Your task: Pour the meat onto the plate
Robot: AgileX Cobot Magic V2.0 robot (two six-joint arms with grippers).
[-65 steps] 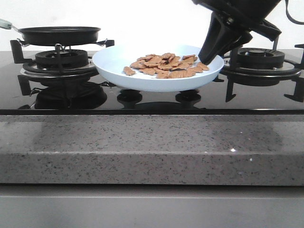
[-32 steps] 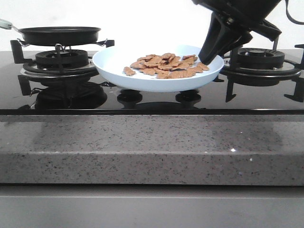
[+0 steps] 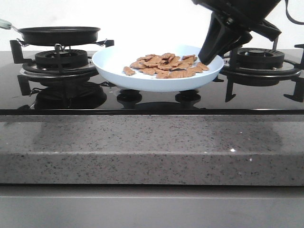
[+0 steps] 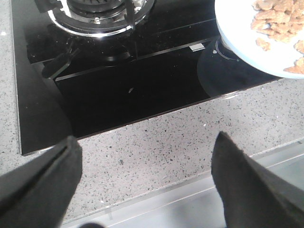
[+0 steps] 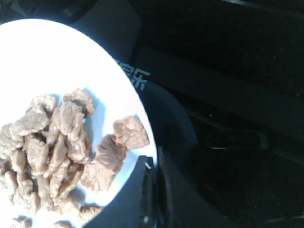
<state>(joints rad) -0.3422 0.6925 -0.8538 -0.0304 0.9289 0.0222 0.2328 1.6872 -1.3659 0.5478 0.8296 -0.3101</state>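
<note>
The pale-blue plate sits level over the middle of the black stovetop, just above the two knobs. The orange-brown meat lies in a loose pile on it. My right gripper is shut on the plate's right rim. The right wrist view shows the fingers clamped over the edge of the plate beside the meat. My left gripper is open and empty over the counter's front edge, with the plate off to one side. I cannot tell whether the plate touches the stove.
A black frying pan with a pale handle sits on the left burner. Another burner grate stands behind my right gripper. Two stove knobs are under the plate. A speckled grey counter ledge runs along the front.
The plate has stayed still in my right gripper's hold. Only my left gripper has moved.
</note>
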